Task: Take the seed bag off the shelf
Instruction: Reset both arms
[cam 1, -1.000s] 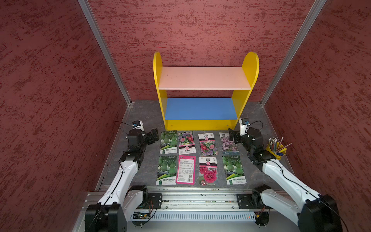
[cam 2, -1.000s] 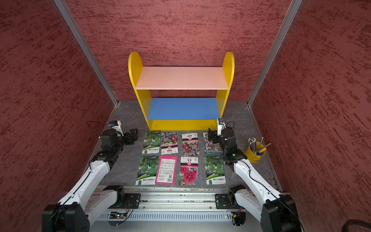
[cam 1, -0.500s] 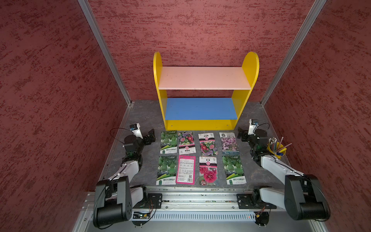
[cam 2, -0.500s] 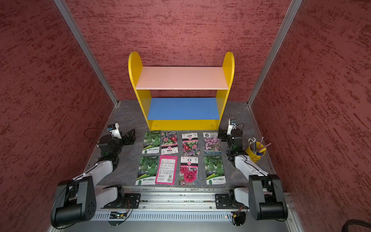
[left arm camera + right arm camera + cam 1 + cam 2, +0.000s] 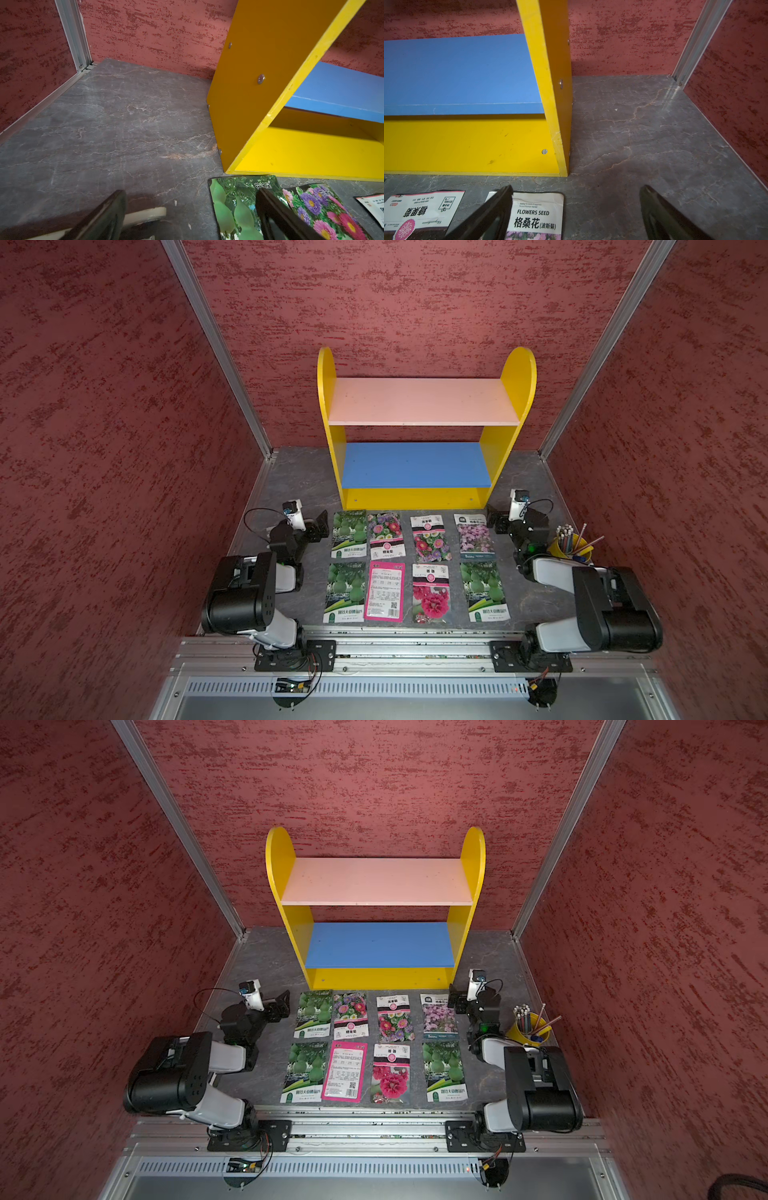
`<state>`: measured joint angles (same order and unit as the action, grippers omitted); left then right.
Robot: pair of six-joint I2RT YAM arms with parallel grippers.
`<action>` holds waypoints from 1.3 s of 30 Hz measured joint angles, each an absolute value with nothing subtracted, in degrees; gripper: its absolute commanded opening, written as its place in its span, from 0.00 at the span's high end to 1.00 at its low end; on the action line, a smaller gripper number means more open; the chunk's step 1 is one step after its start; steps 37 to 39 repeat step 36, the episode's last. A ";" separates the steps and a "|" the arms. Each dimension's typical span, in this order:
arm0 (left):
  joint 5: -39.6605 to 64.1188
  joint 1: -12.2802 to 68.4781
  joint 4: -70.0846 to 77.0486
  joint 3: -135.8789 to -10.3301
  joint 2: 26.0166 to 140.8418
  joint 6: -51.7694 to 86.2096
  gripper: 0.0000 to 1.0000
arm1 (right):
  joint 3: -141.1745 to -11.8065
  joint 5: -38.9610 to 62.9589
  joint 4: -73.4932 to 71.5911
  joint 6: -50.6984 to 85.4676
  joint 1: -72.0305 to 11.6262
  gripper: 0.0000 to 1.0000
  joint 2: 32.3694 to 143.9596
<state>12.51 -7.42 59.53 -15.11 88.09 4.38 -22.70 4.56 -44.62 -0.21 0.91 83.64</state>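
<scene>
The shelf [image 5: 419,406] [image 5: 374,882] stands at the back of the table, and both its pink upper board and blue lower board [image 5: 413,464] are bare. Several seed bags [image 5: 386,591] [image 5: 392,1017] lie flat in two rows on the table in front of it. My left gripper [image 5: 318,526] [image 5: 191,207] hovers at the left end of the back row, open and empty, one finger over a green gourd bag [image 5: 234,203]. My right gripper [image 5: 496,522] [image 5: 576,203] hovers at the right end, open and empty, beside a purple flower bag [image 5: 536,216].
A yellow cup of pencils [image 5: 571,547] [image 5: 530,1029] stands just right of the right arm. Red textured walls close in the table on three sides. A metal rail [image 5: 415,641] carrying both arm bases runs along the front edge.
Both arms' elbows have swung forward toward the table. The right gripper drew slightly outward from the bag rows, and both grippers stayed open.
</scene>
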 measured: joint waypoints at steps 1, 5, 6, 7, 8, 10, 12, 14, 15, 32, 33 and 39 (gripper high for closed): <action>12.40 -7.42 59.75 -15.25 88.12 4.16 0.00 | -22.50 4.69 -45.43 -0.23 0.93 0.02 84.53; 11.86 -7.25 58.74 -17.28 88.14 3.77 0.00 | -22.41 4.93 -46.98 -0.23 0.93 0.02 86.67; 11.77 -7.14 58.33 -17.80 88.14 3.57 0.00 | -22.41 4.95 -47.48 -0.23 0.93 0.02 86.83; 11.68 -6.94 57.84 -18.31 88.14 3.40 0.00 | -22.41 4.97 -48.14 -0.23 0.93 0.02 87.07; 11.60 -6.74 57.54 -18.68 88.14 3.09 0.00 | -22.41 4.97 -48.73 -0.23 0.93 0.02 87.37; 11.51 -6.46 57.04 -19.03 88.14 2.85 0.00 | -22.41 4.97 -49.47 -0.23 0.93 0.02 87.96; 11.38 -6.24 56.42 -19.18 88.14 2.63 0.00 | -22.41 4.97 -49.93 -0.23 0.93 0.02 88.31; 10.96 -5.93 55.64 -19.31 88.14 2.46 0.00 | -22.41 4.97 -50.09 -0.23 0.93 0.02 88.36; 10.79 -5.80 55.29 -19.38 88.14 2.39 0.00 | -22.41 4.97 -50.22 -0.23 0.93 0.02 88.36; 10.11 -5.65 54.39 -19.51 88.14 1.78 0.00 | -22.33 5.04 -51.55 -0.25 0.93 0.02 88.36; 10.11 -5.65 54.37 -19.51 88.14 1.76 0.00 | -22.33 5.06 -51.53 -0.25 0.93 0.01 88.36; 10.09 -5.65 54.37 -19.51 88.14 1.65 0.00 | -22.33 5.21 -51.53 -0.27 0.93 0.02 88.36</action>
